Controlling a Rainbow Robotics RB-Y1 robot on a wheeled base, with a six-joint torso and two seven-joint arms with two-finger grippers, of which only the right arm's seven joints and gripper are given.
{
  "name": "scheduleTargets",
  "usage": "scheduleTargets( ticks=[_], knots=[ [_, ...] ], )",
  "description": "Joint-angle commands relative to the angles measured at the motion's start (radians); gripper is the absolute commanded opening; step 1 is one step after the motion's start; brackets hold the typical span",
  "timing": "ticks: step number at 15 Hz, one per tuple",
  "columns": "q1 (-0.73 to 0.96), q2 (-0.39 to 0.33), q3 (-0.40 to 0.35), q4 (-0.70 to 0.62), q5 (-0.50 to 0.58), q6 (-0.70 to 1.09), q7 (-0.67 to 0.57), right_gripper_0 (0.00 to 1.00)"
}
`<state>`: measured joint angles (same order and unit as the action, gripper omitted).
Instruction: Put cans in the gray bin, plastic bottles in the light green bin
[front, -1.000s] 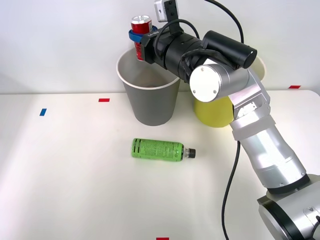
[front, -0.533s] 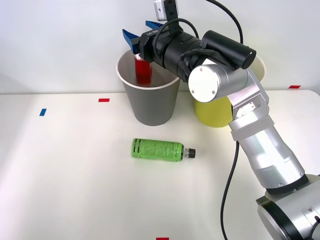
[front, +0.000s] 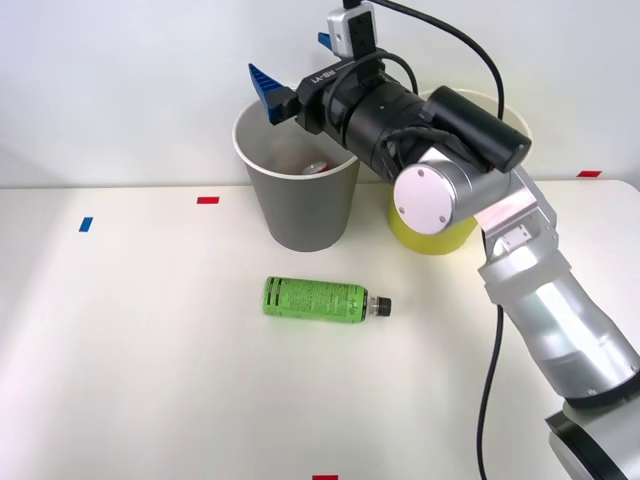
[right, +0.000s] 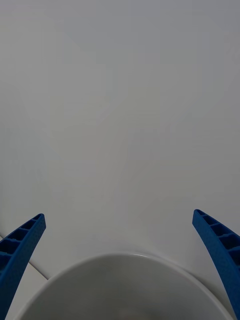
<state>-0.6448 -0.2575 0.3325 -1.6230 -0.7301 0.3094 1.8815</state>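
The gray bin (front: 300, 200) stands at the back of the table, and the red can (front: 316, 168) lies low inside it, only its top end showing over the rim. My right gripper (front: 295, 62) hovers open above the bin's mouth with nothing between its blue fingers (front: 264, 81). The wrist view shows the same open gripper (right: 120, 260) and the bin's white rim (right: 125, 256) below it. The green plastic bottle (front: 318, 299) lies on its side on the table in front of the gray bin, cap pointing right. The light green bin (front: 432, 225) stands right of the gray one, partly hidden by my arm.
Small red tape marks (front: 208, 200) and a blue tape mark (front: 85, 224) dot the white table. A white wall rises close behind the bins. My arm (front: 540, 290) crosses the right side of the table.
The gripper let go of the red can, which dropped down into the gray bin. The gripper then rose slightly and shifted right, fingers open.
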Motion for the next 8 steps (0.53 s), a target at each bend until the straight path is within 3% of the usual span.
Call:
scheduleTargets(
  ticks=[1, 8],
  knots=[
    [0.214, -0.083, 0.005, -0.238, -0.006, -0.042, -0.002, 1.0],
    [0.671, -0.24, 0.002, -0.574, -0.042, -0.234, 0.001, 1.0]
  ],
)
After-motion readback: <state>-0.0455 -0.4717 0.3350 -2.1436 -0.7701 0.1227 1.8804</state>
